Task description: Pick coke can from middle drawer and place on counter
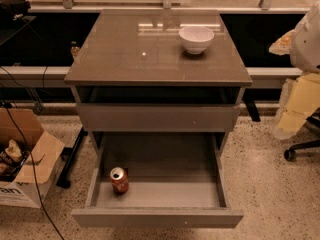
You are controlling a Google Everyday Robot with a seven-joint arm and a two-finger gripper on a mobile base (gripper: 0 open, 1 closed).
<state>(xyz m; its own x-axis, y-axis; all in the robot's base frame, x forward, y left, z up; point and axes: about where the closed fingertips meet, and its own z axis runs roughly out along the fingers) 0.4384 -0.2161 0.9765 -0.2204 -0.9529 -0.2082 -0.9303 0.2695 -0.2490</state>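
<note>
The robot's pale white-and-cream gripper (299,101) is hanging at the right edge of the camera view, partly cut off by the frame. It is sitting beside the cabinet rather than over it, well apart from the open drawer. Whether it is released or clenched I cannot tell, and nothing is showing in its grasp.

The small red cylindrical coke can (119,179), with its silver top and pull-tab facing up, is standing in the wide, shallow grey middle drawer (165,193). This drawer is pulled out toward the camera. The can is resting on the drawer's smooth floor in the front-left area, just beside the left side wall and near the flat front panel. It is the only thing lying in the drawer.

Above the open drawer, 1 plain grey closed drawer front (157,117) is spanning the cabinet. The large glossy grey-brown counter (120,59) is topping the cabinet and reflecting light. 1 round white ceramic bowl (196,38) is sitting upright on the counter toward its back right.

On the speckled terrazzo floor (270,194), an open brown cardboard box (25,176) is standing left of the cabinet, with a thin black cable (31,169) trailing across it. The black wheeled base of an office chair (300,149) is showing at the right, below the gripper.
</note>
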